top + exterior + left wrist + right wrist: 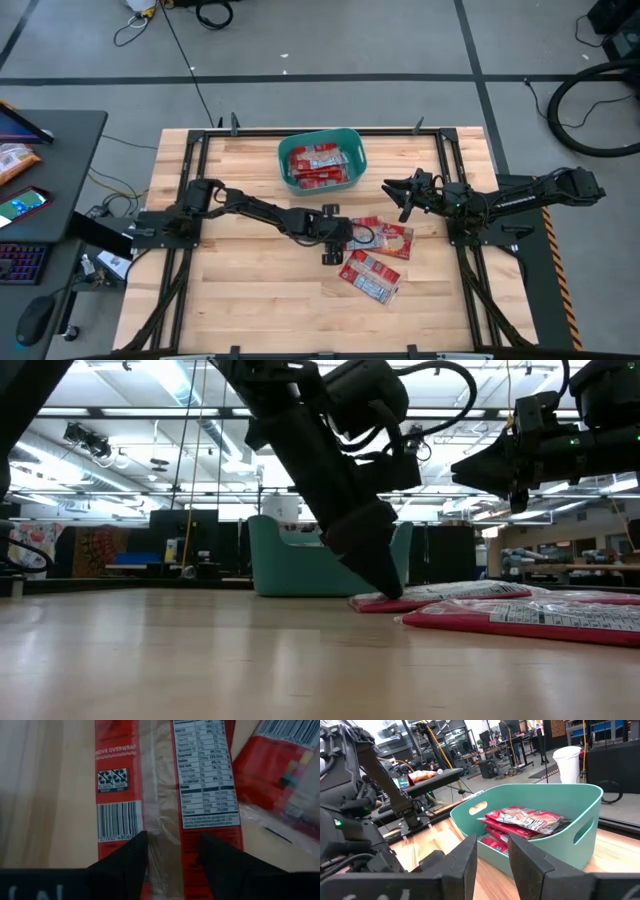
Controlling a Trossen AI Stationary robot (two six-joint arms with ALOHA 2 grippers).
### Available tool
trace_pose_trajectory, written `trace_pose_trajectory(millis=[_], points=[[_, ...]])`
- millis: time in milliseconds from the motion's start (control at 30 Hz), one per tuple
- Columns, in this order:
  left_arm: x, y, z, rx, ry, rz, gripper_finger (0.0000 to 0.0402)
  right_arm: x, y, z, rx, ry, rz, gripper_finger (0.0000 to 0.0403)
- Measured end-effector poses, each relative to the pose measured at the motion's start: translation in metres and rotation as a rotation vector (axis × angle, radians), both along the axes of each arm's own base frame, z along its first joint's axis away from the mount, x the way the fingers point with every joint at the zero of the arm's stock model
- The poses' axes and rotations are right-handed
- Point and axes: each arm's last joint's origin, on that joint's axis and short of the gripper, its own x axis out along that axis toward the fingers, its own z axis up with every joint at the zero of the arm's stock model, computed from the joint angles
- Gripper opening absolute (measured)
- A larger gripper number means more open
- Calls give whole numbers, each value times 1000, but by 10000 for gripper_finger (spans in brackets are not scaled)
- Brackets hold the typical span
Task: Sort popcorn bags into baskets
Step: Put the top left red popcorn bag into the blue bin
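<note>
Left gripper (pixel 170 852) down on the table, fingers narrowly parted, tips pressing a popcorn bag (pixel 165 780) lying flat beneath them; not yet clamped. More bags just beside it. Teal basket (pixel 322 161), holding several bags, lies beyond. Left arm stretched low across the table. Right gripper (pixel 492 852) hovers raised, slightly open, empty, facing the basket.
</note>
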Motion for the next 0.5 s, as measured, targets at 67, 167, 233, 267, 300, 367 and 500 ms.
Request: trace_pose_trajectory(millis=[67, 167, 233, 267, 300, 367, 500], points=[[-2, 0, -4, -21, 34, 10, 180, 0, 0, 0, 0, 0, 0, 115], [-10, 1, -7, -52, 126, 21, 180, 0, 0, 0, 0, 0, 0, 115], [-19, 1, -1, -62, 199, 39, 180, 0, 0, 0, 0, 0, 0, 115], [-24, 2, 1, -68, 237, 46, 180, 0, 0, 0, 0, 0, 0, 115], [-28, 2, 6, -74, 263, 57, 180, 0, 0, 0, 0, 0, 0, 115], [-37, 3, 13, -80, 308, 78, 180, 0, 0, 0, 0, 0, 0, 115], [-43, 2, 32, -97, 283, 100, 180, 0, 0, 0, 0, 0, 0, 115]])
